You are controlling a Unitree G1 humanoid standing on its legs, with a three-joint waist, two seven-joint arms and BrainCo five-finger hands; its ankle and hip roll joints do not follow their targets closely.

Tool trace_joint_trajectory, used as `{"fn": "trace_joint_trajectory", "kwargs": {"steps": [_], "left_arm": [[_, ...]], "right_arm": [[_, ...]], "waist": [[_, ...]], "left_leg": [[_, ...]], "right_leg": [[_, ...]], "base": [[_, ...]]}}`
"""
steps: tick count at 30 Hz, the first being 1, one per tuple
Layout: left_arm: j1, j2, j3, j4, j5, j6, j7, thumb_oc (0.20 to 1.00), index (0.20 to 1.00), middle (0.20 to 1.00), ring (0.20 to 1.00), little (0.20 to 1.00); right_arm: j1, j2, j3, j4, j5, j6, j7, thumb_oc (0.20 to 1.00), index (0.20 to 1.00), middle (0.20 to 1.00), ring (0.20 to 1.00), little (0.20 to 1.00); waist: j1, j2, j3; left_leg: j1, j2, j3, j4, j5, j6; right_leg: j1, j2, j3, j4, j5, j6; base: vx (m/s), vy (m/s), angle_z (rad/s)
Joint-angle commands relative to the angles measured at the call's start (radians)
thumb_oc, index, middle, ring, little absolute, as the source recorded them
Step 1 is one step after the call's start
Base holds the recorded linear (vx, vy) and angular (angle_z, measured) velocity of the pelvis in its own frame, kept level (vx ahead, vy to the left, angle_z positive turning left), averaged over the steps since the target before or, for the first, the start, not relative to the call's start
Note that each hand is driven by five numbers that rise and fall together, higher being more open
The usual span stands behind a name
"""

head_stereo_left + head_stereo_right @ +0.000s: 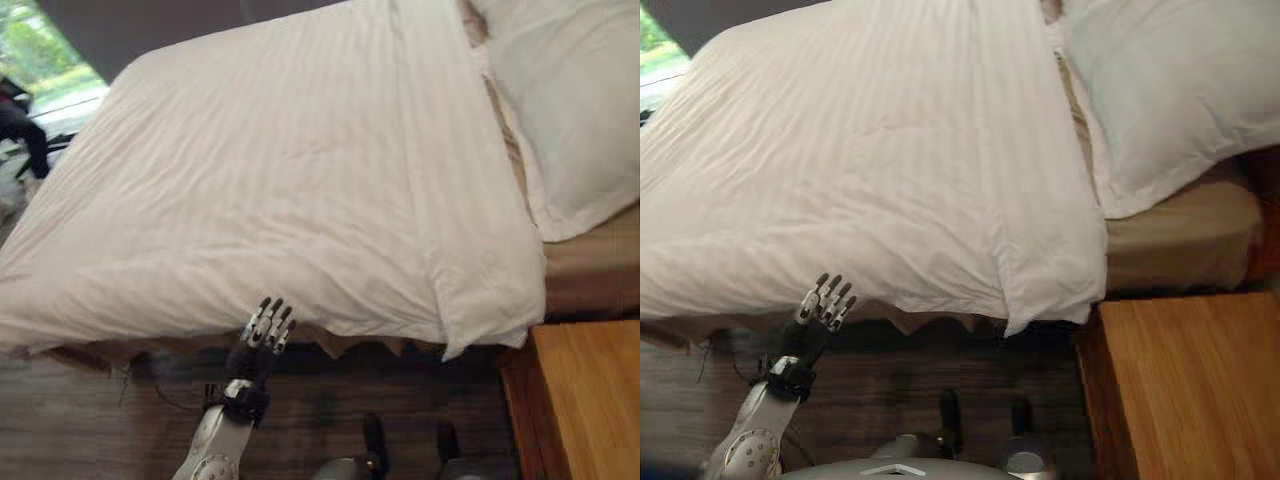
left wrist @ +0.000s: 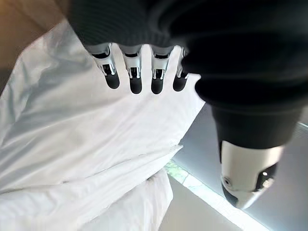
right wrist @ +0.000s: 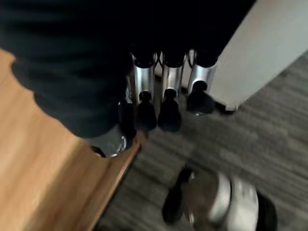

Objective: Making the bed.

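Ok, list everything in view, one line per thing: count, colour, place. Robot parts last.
Duvet: one, white, spread over the bed, near edge hanging over the side.
Pillow: one, white, at the head of the bed, right of the duvet.
Mattress: one, tan, bare strip below the pillow.
Bedside table: one, orange-brown wood, lower right beside the bed.
Floor: dark grey wood-look, in front of the bed.
Left hand: fingers straight, raised at the duvet's near edge.
Right hand: fingers relaxed, holding nothing, over the bedside table's edge.
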Motion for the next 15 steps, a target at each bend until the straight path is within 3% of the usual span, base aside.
{"fn": "trace_joint_trajectory", "kwargs": {"steps": [1,3,6,7,8,11,15], "left_arm": [[-0.046,-0.041,0.068,-0.027,0.037,-0.071,-0.018,1.000,1.000,1.000,1.000,1.000],[-0.040,-0.047,0.100,-0.030,0.066,-0.086,0.007,1.000,1.000,1.000,1.000,1.000],[-0.043,-0.054,0.114,-0.024,0.126,-0.083,0.026,1.000,1.000,1.000,1.000,1.000],[-0.045,-0.053,0.117,-0.025,0.148,-0.080,0.026,1.000,1.000,1.000,1.000,1.000],[-0.052,-0.054,0.116,-0.019,0.169,-0.076,0.028,1.000,1.000,1.000,1.000,1.000],[-0.083,-0.062,0.085,0.007,0.224,-0.071,0.033,1.000,1.000,1.000,1.000,1.000],[-0.086,-0.065,0.055,0.053,0.253,-0.055,0.032,1.000,1.000,1.000,1.000,1.000]], "right_arm": [[-0.120,-0.060,-0.023,-0.103,-0.032,-0.091,-0.018,0.200,0.200,0.200,0.200,0.200],[-0.090,-0.073,-0.057,-0.394,0.038,-0.179,-0.077,0.200,0.200,0.200,0.200,0.200],[0.015,-0.064,-0.007,-0.961,-0.093,-0.208,-0.061,0.200,0.200,0.200,0.200,0.200],[0.035,-0.074,-0.004,-1.095,-0.154,-0.216,-0.060,0.627,0.627,0.627,0.627,0.627],[0.031,-0.089,-0.003,-1.215,-0.202,-0.230,-0.058,1.000,1.000,1.000,1.000,1.000],[-0.021,-0.081,0.037,-1.418,-0.370,-0.274,-0.067,1.000,1.000,1.000,1.000,1.000],[-0.014,-0.050,0.137,-1.445,-0.415,-0.257,-0.024,1.000,1.000,1.000,1.000,1.000]], "waist": [[0.004,-0.027,-0.002],[-0.021,-0.041,-0.013],[-0.040,-0.062,-0.038],[-0.041,-0.070,-0.047],[-0.042,-0.077,-0.056],[-0.037,-0.098,-0.087],[-0.033,-0.115,-0.100]], "left_leg": [[0.082,0.005,0.039,0.015,-0.033,-0.015],[0.100,0.009,0.053,0.015,-0.045,-0.012],[0.113,0.012,0.069,0.015,-0.049,-0.009],[0.115,0.011,0.072,0.015,-0.049,-0.008],[0.123,0.012,0.074,0.015,-0.053,-0.006],[0.143,0.015,0.075,0.015,-0.059,0.000],[0.160,0.017,0.070,0.015,-0.061,0.004]], "right_leg": [[-0.060,-0.027,0.016,0.012,0.037,0.063],[-0.050,-0.023,0.032,0.012,0.036,0.067],[-0.046,-0.023,0.046,0.012,0.046,0.070],[-0.047,-0.023,0.053,0.012,0.051,0.069],[-0.043,-0.023,0.055,0.012,0.053,0.070],[-0.025,-0.021,0.055,0.012,0.053,0.071],[-0.002,-0.020,0.050,0.012,0.048,0.070]], "base": [[0.02,0.012,-0.21],[0.03,0.022,-0.21],[0.00,0.022,-0.24],[0.01,0.027,-0.18],[0.01,0.019,-0.12],[0.01,0.014,0.06],[0.00,0.000,0.00]]}}
